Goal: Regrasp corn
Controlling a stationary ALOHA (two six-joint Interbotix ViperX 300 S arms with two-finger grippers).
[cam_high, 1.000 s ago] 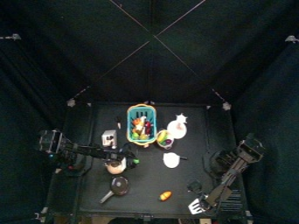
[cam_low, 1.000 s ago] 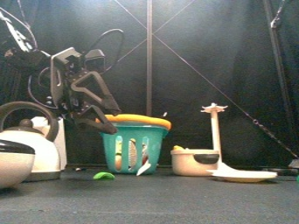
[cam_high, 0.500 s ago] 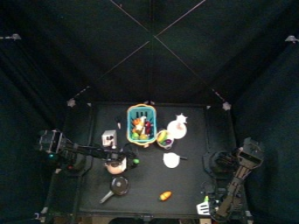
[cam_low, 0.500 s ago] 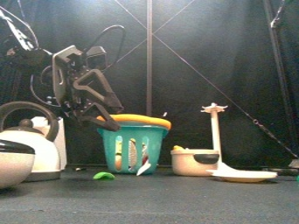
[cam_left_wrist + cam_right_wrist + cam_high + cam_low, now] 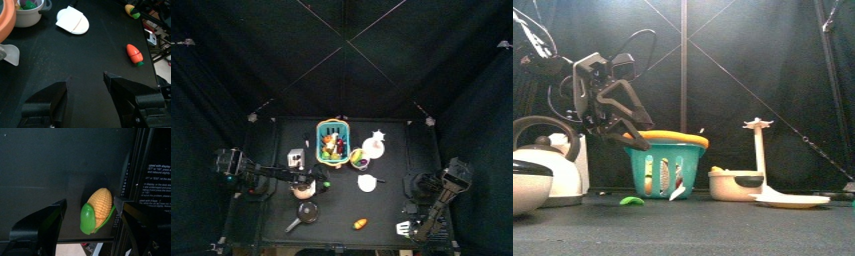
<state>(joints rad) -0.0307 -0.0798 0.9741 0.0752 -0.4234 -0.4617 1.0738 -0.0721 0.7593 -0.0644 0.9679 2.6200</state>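
Black tabletop [image 5: 47, 173] carries the corn [image 5: 98, 210], lying released between the right gripper [image 5: 90, 235]'s spread jaws; regrasping remains.

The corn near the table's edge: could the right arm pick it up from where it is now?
Probably yes: the corn lies on the table between the right end effector's open jaws, nothing blocking.

Glossy plastic corn [image 5: 100, 209], matt table [image 5: 53, 168]

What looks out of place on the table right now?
The corn lies unheld at a corner of the table, its green end close to the edge. The open right claw sits around it. Nothing else stands out.
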